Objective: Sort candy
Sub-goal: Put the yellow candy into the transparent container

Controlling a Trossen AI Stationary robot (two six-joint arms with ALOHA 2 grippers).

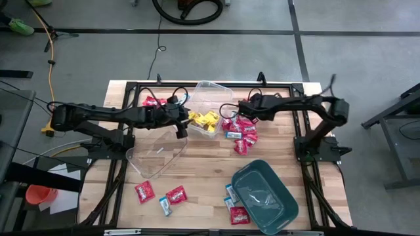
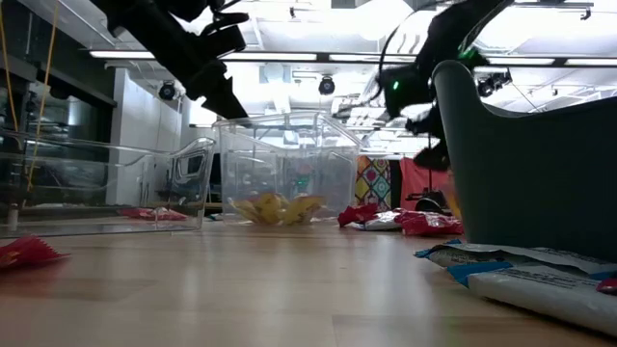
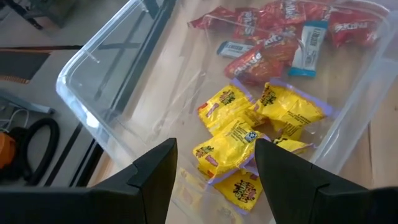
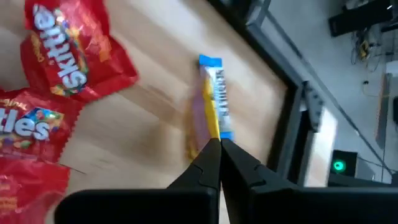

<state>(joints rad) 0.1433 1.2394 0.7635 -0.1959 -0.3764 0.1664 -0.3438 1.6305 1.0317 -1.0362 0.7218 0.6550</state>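
The candy is small flat packets. Yellow ones (image 1: 203, 121) lie inside the far clear tub (image 1: 211, 88). A pile of red and blue-and-white ones (image 1: 241, 134) lies on the table to the tub's right, and more are scattered near the front edge (image 1: 176, 195). My left gripper (image 3: 214, 162) hangs open above the yellow packets (image 3: 249, 130) in that tub, touching nothing. My right gripper (image 4: 219, 146), over the far edge of the pile (image 1: 230, 119), is shut on a yellow packet (image 4: 214, 99). My right gripper pinches the yellow packet between its two fingertips. The fingers slant down from the table's right and lie along the packet. The rest of the packet sticks out past the fingertips over the wood and appears lifted off it.
A second clear tub (image 1: 157, 154) stands on the table's left half with nothing in it. A teal bin (image 1: 262, 196) sits at the front right with packets beside it (image 1: 231, 195). Red packets (image 1: 154, 101) lie at the far left. Bare wood shows in the middle (image 1: 210, 170).
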